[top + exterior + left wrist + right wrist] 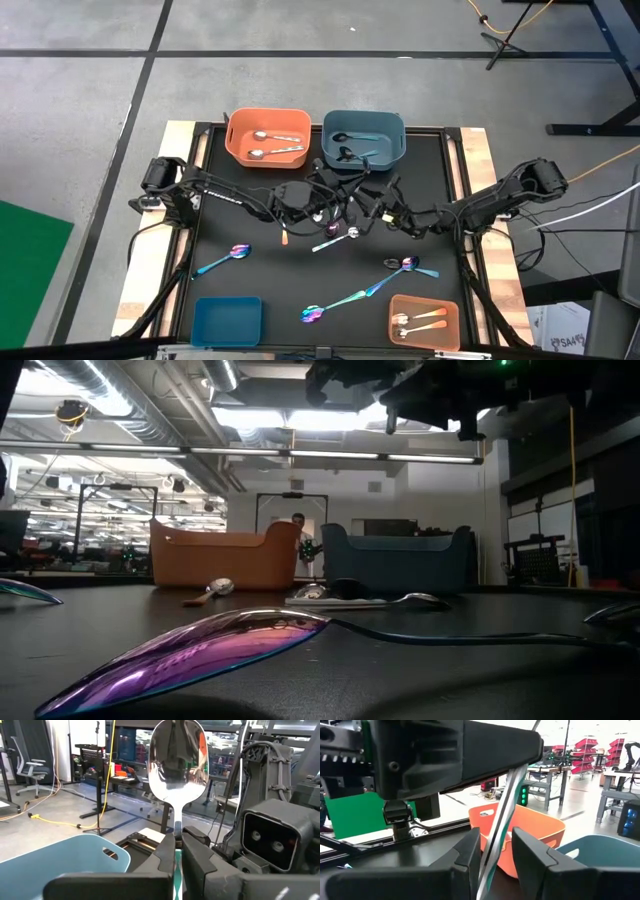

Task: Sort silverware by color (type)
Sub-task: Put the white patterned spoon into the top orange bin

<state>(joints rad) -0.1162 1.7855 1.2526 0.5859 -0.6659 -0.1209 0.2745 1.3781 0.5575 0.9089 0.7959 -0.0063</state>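
Held upright between both arms mid-counter: silver-bowled spoon (178, 765) with teal-and-white handle, bowl up, pinched by left tool (177, 851), handle between spread right tool (496, 851)

A black table (225, 215) carries four bins: an orange bin (266, 137) at eleven o'clock, a blue bin (363, 138) at one, a blue tray (227, 321) at seven and an orange tray (424, 320) at five. Loose on the top lie iridescent spoons (355, 296) toward six, another teal-handled spoon (224, 259) at eight, and a silver spoon (335, 240) near centre.
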